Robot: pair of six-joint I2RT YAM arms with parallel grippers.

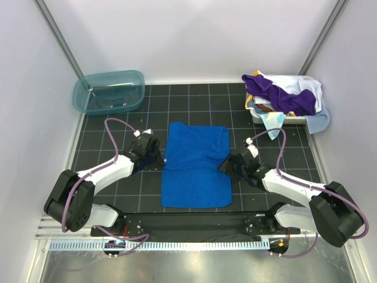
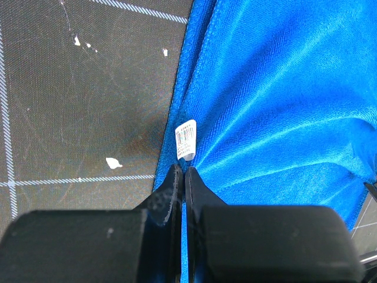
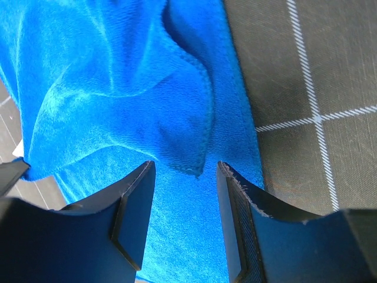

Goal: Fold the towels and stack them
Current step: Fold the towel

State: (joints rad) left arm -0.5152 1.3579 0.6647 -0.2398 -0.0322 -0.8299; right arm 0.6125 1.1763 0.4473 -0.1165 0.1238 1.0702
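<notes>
lying mid-mat, the blue towel [image 1: 197, 165] sits flat on the black gridded mat [image 1: 118, 130] between the two arms. its far half is doubled over and rumpled, and its near half is a smooth single rectangle reaching toward the arm bases.

left gripper [image 1: 159, 159] is at the towel's left edge. in the left wrist view its fingers [image 2: 171, 194] are pressed together with the hem caught between them, and creases in the cloth fan out from that pinch. a small white label [image 2: 186, 138] stands up from the hem just beyond the fingertips.

right gripper [image 1: 228, 165] is at the towel's right edge, low over the cloth. its fingers [image 3: 132, 200] stand apart (nothing clamped), with a folded-over corner of the towel lying in the gap between them.

far right corner: white basket [image 1: 294, 119] heaped with more towels, a purple towel [image 1: 277, 94] draped across the top and light blue cloth [image 1: 318, 121] spilling over the right rim.

far left corner: teal tub [image 1: 109, 91], well apart from the blue towel.
</notes>
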